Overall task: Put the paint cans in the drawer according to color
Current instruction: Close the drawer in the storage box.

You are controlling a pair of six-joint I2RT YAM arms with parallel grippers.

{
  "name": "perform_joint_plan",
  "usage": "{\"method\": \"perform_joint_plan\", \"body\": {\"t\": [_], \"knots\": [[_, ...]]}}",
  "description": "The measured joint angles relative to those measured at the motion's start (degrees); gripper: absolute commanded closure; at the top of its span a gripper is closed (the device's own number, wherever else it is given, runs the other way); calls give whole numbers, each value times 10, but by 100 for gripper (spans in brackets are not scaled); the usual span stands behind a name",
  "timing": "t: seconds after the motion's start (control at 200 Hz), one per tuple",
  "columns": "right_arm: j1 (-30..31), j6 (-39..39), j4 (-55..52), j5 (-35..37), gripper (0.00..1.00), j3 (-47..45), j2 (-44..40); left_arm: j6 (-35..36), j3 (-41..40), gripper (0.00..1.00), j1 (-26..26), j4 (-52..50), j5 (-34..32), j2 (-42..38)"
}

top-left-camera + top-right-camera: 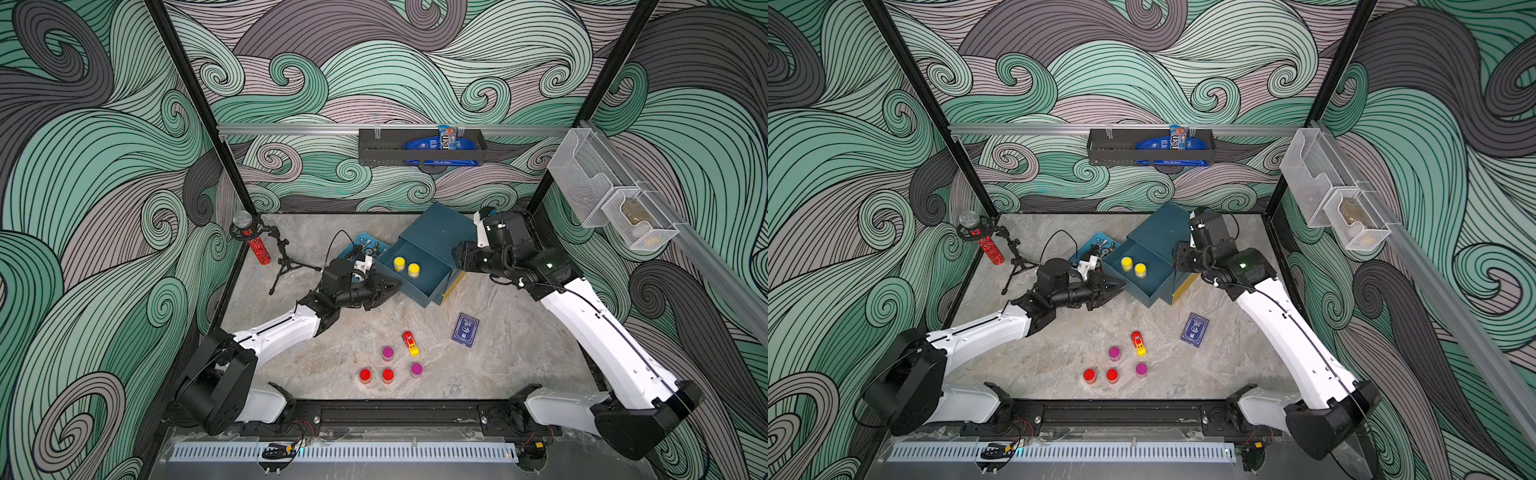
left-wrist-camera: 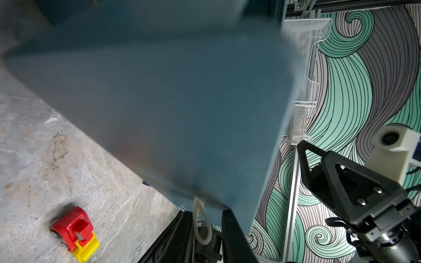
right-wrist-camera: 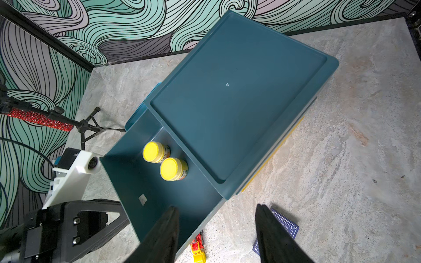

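Four paint cans are left on the desk (image 1: 519,353), upright in the lower centre of both top views: red paint cans (image 1: 365,375) side by side, magenta paint cans (image 1: 387,353) just above them, and a toy car (image 1: 410,343) close by. The yellow paint cans (image 3: 157,152) already stand together in the pulled-out top drawer (image 3: 127,173) of the teal drawer unit (image 3: 239,91).

The left end effector (image 1: 395,286) sits at that drawer's front with the white pull tab (image 2: 201,225) between its fingers — whether it pinches the tab cannot be told. The drawer slides from lower left to upper right in a top view, so shutting it likely means a push up-right into the unit. The right end effector (image 3: 216,207) hovers spread and empty over the drawer's corner.

For the next can the left arm looks nearer — bare marble-patterned desk lies between, with the toy car and a blue card box (image 1: 465,330) further right in the frame.
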Motion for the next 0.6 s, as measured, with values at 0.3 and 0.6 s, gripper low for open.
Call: {"method": "perform_joint_plan", "body": {"t": [0.3,0.6], "knots": [[0,0,1,-5,44,3,0,-2,68,78,-3,42,0,95],[0,2,1,-7,44,3,-13,-7,156,70,-9,83,-6,197]]}}
